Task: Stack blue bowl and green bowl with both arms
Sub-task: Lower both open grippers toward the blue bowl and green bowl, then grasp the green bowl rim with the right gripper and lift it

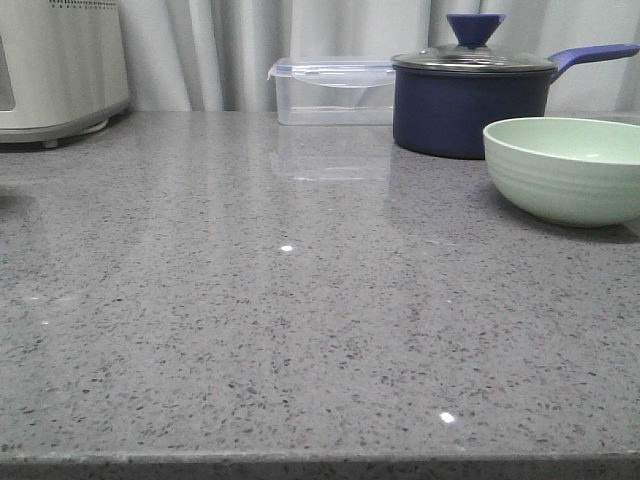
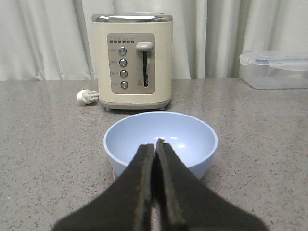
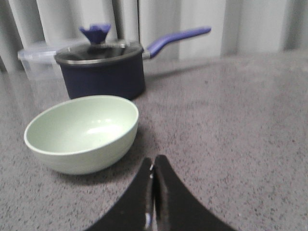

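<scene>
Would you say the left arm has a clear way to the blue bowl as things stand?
Probably yes. In the left wrist view the blue bowl sits directly ahead of the left gripper, with nothing between them; the toaster stands behind the bowl. The fingers are shut, though, so they would need to open first.

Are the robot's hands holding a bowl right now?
No. Both the left gripper and right gripper are shut on nothing; the blue bowl and green bowl sit free.

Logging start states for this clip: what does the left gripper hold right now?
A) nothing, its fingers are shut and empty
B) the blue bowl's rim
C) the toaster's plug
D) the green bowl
A: in the left wrist view the left gripper has its fingers pressed together with nothing between them, in front of the blue bowl.
</scene>
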You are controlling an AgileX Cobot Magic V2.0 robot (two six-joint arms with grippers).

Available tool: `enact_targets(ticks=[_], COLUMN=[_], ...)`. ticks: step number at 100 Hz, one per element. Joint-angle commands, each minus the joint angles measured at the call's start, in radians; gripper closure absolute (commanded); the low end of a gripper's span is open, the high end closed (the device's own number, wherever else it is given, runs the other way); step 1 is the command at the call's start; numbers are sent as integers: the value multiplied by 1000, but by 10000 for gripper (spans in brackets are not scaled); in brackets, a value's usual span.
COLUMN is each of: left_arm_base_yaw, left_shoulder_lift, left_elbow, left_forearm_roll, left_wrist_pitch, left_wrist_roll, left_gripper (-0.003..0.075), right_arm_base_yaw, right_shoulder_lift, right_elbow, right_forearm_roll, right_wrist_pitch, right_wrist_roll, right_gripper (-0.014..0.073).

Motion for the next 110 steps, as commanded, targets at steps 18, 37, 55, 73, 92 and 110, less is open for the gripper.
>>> enact_targets(ticks=[18,37,55,73,92,110], left_arm_base_yaw=[0,0,0,0,0,0], left_shoulder_lift=[226,366,422,424,424,424], left_elbow=[-246,-384,-424,-423,-423,-423], left_forearm_roll=[-11,-11,-11,-7,-7,-7], left_wrist_pitch=[55,185,190,190,186,186], left_wrist_roll=[-8,-8,2,2,2,2], left_gripper=[741,738,599,247,156,202], right_arm_base_yaw=[-4,-4,-4,-4,-4,-4], right_shoulder_lift=[211,314,341,340,340,372], right_elbow=[-237,-329,-346,-346,-340,-371], right_forearm_roll=[-2,-2,-2,-3,-3,-2], right_wrist_pitch=[123,222,224,221,199,212], right_wrist_roll=[-8,-8,-8,-8,-8,-8], right_gripper=[672,629,370,237,237,237])
